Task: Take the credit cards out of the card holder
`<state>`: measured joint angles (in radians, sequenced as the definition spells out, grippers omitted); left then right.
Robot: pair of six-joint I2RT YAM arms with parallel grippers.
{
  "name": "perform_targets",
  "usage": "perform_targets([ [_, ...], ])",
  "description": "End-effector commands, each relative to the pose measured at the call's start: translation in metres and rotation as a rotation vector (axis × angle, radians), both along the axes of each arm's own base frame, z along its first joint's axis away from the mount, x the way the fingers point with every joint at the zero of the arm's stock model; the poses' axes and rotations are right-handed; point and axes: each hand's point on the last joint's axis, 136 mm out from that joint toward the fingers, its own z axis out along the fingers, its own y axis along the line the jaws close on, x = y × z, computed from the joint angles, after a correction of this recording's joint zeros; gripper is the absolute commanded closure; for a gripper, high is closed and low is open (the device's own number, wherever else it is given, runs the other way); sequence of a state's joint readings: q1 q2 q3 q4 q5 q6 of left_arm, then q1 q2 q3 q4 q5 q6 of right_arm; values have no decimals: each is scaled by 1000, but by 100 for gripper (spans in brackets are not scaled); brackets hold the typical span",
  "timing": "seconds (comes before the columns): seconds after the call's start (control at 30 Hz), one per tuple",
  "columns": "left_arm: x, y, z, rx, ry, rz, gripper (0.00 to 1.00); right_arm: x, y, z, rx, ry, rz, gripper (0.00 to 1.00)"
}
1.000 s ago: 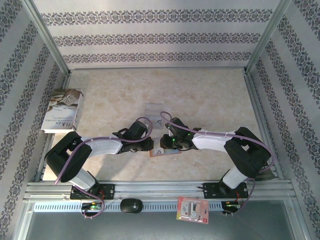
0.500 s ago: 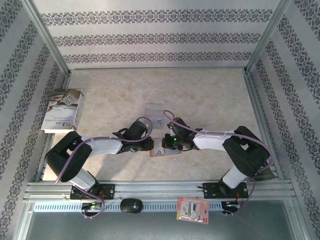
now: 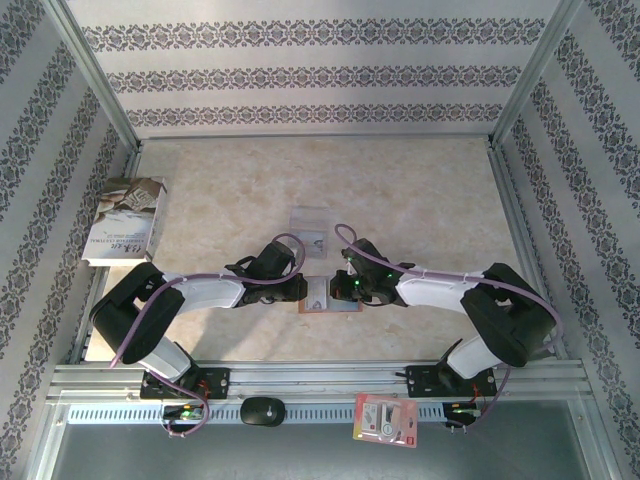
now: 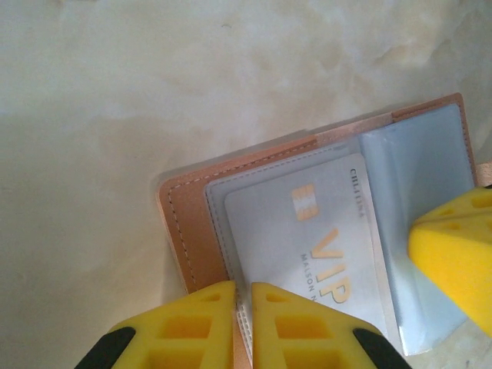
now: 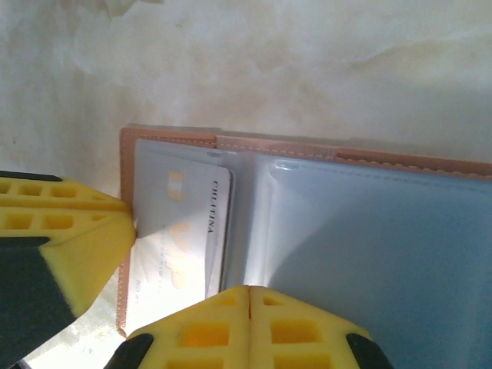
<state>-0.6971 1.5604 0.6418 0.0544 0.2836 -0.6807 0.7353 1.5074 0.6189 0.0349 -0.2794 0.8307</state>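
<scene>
Orange-brown leather card holder [image 4: 184, 231] still pockets a pale grey-white plastic credit card [image 4: 307, 246], I note; left gripper [image 4: 242, 298] slightly open and right gripper [image 5: 247, 298] nearly closed.

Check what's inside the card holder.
One pale VIP card tucked in the card holder; the pocket beside it looks empty. Anything behind the card is covered.

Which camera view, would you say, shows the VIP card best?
Left wrist: the VIP card faces it, lettering readable. Right wrist shows part inside the card holder; top external, a pale speck.
</scene>
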Motion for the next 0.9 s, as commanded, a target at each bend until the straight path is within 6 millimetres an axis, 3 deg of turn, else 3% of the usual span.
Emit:
perform_targets([
  [0.0, -10, 17, -22, 69, 55, 2, 88, -2, 6, 12, 37, -34, 42, 86],
  [0.17, -11, 17, -25, 67, 62, 6, 88, -7, 19, 23, 84, -26, 86, 82],
  [0.37, -12, 17, -25, 55, 64, 12, 89, -16, 16, 6, 106, 83, 43, 81],
  [0.87, -14, 18, -23, 49, 64, 16, 89, -14, 2, -10, 76, 145, -24, 87],
])
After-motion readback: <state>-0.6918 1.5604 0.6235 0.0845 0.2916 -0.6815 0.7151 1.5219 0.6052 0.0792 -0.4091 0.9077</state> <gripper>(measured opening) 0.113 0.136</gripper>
